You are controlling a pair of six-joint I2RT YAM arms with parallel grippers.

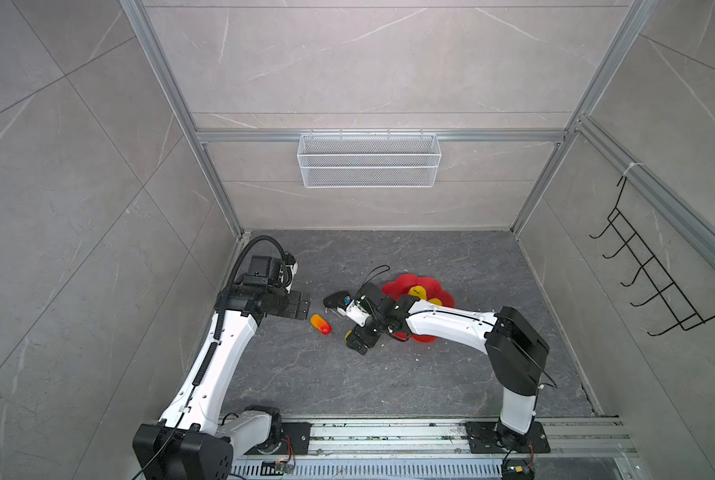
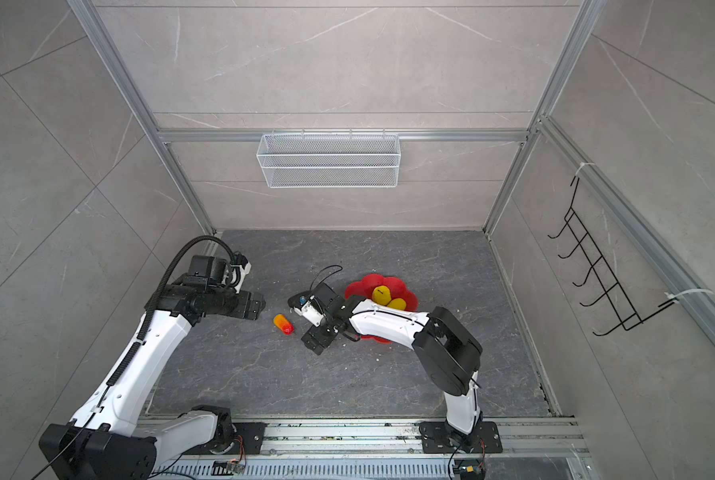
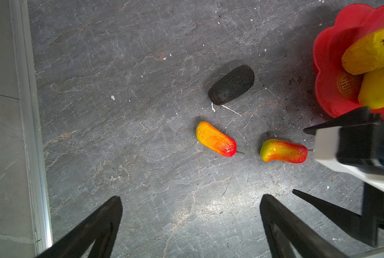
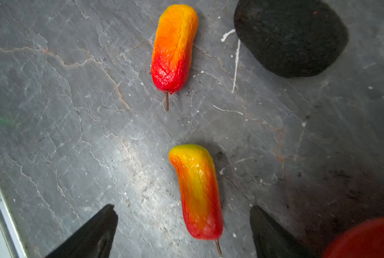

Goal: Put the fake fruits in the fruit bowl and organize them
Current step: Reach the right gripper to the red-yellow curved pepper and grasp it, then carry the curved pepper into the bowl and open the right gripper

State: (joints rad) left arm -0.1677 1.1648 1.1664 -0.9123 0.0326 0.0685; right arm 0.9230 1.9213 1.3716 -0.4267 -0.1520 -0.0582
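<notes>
In the right wrist view, the nearer orange-red fruit (image 4: 196,192) is seen lying flat on the bench (image 4: 75,111), its thin stem pointing back toward the right tool (image 4: 183,208). The tool's fingers are spread wide to either side of the fruit and do not touch it. The fruit is judged to be light and fairly stiff, with a glossy, wrinkled skin that may prove slippery. It is best taken across its narrow waist at mid-length, not by the wire-thin stem, which could bend. As the body is smooth and slightly curved, rolling out of a light pinch is to be guarded against.

The other orange-red fruit (image 4: 174,48) lies further off, roughly in line and apart, and the dark fruit (image 4: 290,36) lies beside that one. Its skin looks matt and rough, so a surer hold is expected there.

In the left wrist view, the long yellow fruit (image 3: 369,51) and the round yellow fruit (image 3: 380,89) are seen already inside the fruit bowl (image 3: 325,67), touching each other. The bowl stands on the bench near the three loose fruits. The left tool (image 3: 191,200) is held spread and empty, with those fruits ahead of it.
</notes>
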